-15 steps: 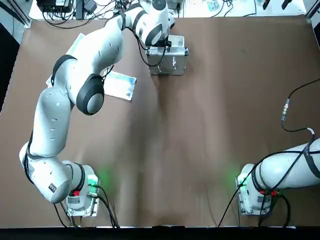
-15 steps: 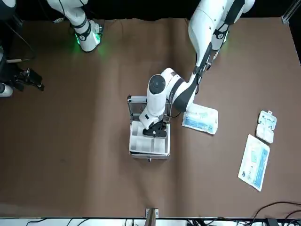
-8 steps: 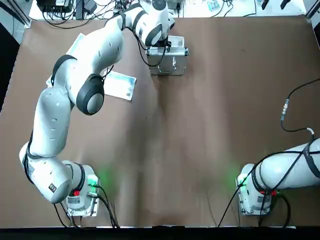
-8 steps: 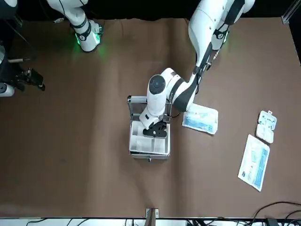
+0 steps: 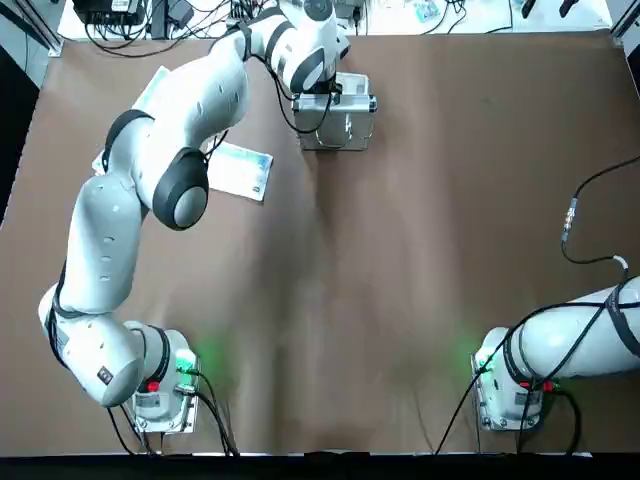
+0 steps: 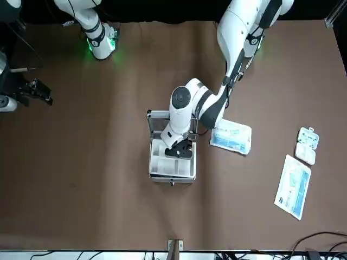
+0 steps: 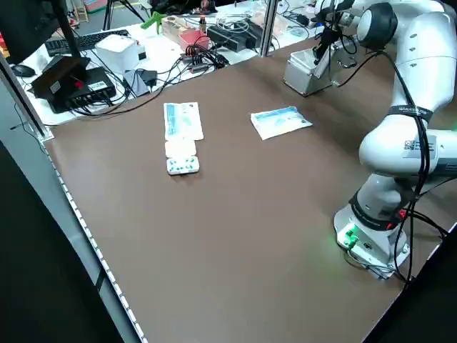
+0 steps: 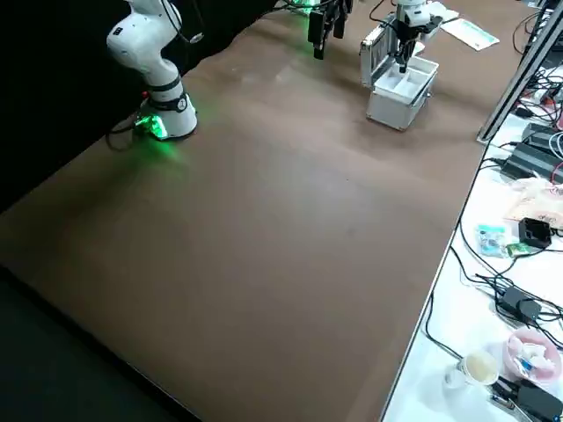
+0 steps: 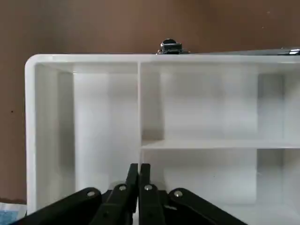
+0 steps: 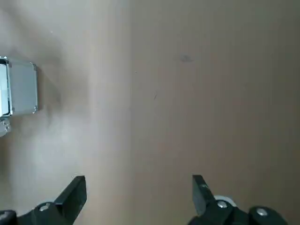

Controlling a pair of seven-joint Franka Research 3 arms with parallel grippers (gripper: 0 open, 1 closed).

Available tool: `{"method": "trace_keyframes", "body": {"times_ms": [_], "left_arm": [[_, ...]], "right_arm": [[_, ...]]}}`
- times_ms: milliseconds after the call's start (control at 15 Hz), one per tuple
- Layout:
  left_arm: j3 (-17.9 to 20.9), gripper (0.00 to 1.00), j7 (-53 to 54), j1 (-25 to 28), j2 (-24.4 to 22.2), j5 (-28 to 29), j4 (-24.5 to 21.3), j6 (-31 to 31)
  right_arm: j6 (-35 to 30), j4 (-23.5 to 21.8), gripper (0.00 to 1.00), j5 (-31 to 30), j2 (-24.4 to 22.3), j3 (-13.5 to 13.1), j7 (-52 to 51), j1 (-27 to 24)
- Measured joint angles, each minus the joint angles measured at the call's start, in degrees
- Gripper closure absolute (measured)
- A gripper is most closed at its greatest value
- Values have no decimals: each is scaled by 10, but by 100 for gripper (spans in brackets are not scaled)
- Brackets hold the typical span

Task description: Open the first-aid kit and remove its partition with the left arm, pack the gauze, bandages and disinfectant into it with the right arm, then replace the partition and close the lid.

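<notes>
The silver first-aid kit (image 6: 172,177) stands open at the table's far side. Its lid (image 5: 350,128) is tipped up on the side nearer the arms' bases. The white partition (image 9: 187,103) sits inside, split into compartments. My left gripper (image 9: 138,167) reaches down into the kit (image 8: 396,110), in line with a divider wall and shut on the partition. My right gripper (image 10: 138,192) hangs open over bare table at the robot's right, holding nothing. A blue-white packet (image 6: 230,135) lies beside the kit. The disinfectant is out of view.
A second flat packet (image 6: 293,187) and an open white case lie farther out on the robot's left. Cables, boxes and electronics (image 7: 107,64) crowd the bench past the table's far edge. The brown table (image 5: 400,280) stretches between the arm bases and the kit.
</notes>
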Motion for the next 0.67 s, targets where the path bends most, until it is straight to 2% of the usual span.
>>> {"method": "trace_keyframes", "body": {"times_ms": [667], "left_arm": [[-2,97,-15,-3,2,0,-1,2]], "right_arm": [[0,-1,1,0,0,0,0,1]]}}
